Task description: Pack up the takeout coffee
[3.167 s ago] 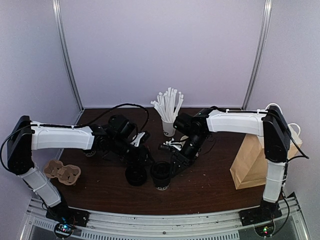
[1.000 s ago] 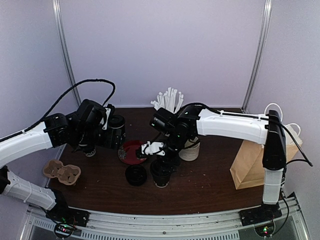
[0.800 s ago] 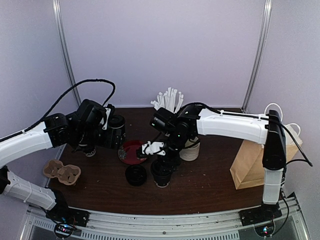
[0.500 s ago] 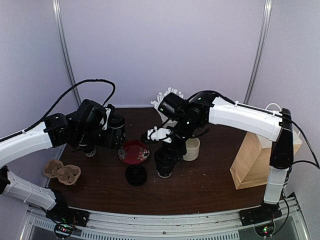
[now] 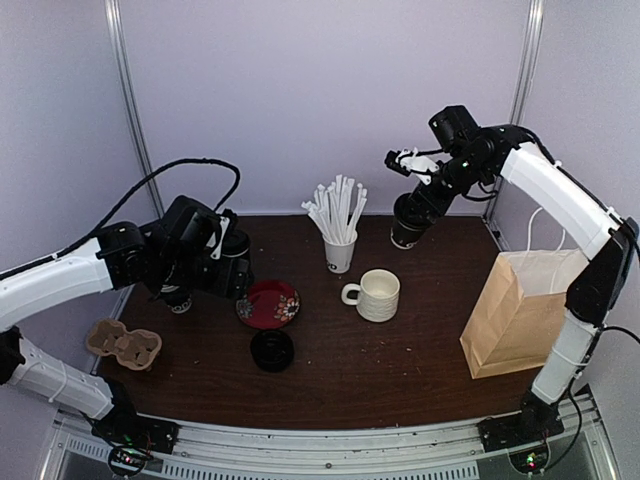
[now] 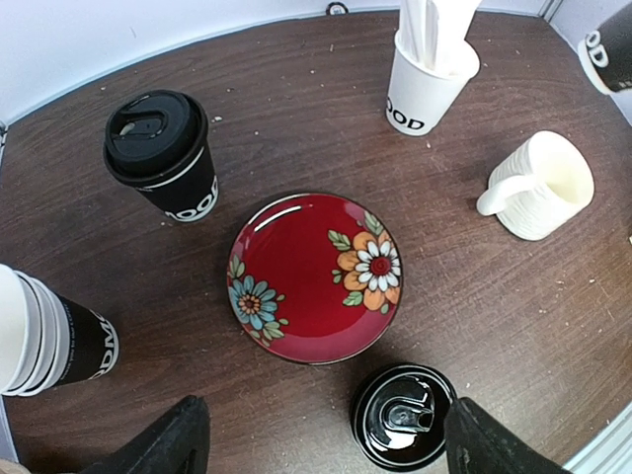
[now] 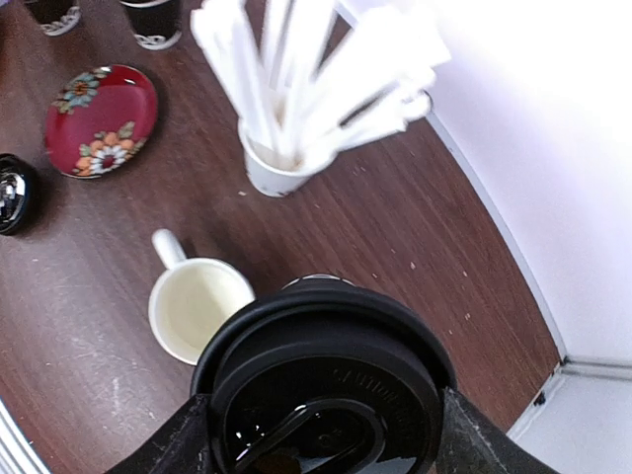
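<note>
Fingers of the right gripper are being pressed against both sides of a takeout coffee cup, which is being held clear of the tabletop, high over the far edge and toward the far right corner. Its black lid is being turned up at the wrist camera and its base down at the wood, so the long axis is being held close to vertical.

Below it, nearer the middle, the cream mug is being shown with its handle toward the left edge. The cup of straws is being seen by the far edge, left of the held cup.

Over on the left, the left gripper is being held above the table, its fingers spread wide apart with nothing between them. The red flowered plate is being framed right beneath it. A second lidded coffee cup is being shown upright, lid up, toward the far left corner. A third cup is being cut off at the frame's left, its top untellable.

A black disc is being seen near the front edge. The paper bag is being shown upright by the right edge, and the cardboard carrier by the left edge.
</note>
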{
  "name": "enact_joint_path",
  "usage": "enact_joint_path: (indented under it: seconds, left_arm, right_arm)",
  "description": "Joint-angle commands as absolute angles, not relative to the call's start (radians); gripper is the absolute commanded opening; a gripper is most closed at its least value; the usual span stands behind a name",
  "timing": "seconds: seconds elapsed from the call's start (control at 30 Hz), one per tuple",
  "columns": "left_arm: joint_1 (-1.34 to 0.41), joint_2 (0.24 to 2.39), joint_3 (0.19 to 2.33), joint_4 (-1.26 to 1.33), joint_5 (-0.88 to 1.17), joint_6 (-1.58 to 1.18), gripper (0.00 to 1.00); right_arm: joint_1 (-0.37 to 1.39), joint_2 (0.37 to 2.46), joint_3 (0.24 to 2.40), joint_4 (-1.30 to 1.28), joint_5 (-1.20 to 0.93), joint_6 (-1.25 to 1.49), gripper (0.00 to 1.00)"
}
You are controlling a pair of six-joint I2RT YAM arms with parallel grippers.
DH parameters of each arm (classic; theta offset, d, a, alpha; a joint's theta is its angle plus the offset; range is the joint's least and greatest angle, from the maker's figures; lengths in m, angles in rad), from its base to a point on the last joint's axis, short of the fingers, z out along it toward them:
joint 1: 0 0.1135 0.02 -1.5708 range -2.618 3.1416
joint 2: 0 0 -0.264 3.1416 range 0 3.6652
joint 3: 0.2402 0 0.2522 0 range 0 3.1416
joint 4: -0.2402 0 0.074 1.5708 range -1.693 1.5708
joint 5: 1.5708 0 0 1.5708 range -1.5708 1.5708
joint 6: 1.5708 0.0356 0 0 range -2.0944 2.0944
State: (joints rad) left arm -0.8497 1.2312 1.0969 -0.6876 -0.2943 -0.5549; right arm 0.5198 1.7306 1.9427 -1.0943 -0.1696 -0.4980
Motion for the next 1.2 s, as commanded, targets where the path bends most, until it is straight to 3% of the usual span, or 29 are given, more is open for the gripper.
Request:
enact_joint_path:
  seconds: [0.0, 0.23, 0.53, 0.73, 1.17]
  left_arm:
    - [-0.842, 1.254, 1.144, -0.675, -0.266, -0.533, 0.86]
    - [-0.842, 1.266, 1.165, -0.693, -0.238, -0.525, 0.85]
    - [-0.842, 1.26, 1.146, -0.695, -0.214, -0.53, 0.85]
    - [-0.842, 1.271, 1.137, -0.69, -0.189, -0.538, 0.85]
    - [-0.841, 1.295, 1.143, -0.688, -0.162, -0.537, 0.85]
  right_arm:
    - [0.422, 1.82, 1.995, -1.086, -0.086, -0.445, 0.7]
    - [0.308, 2.017, 2.123, -1.162, -0.154, -0.373, 0.7]
    - [0.298, 2.145, 2.167, -1.181, -0.166, -0.337, 0.71]
    - [0.298, 2.185, 2.16, -1.159, -0.169, -0.327, 0.71]
    - [0.298, 2.168, 2.115, -1.149, -0.18, -0.32, 0.84]
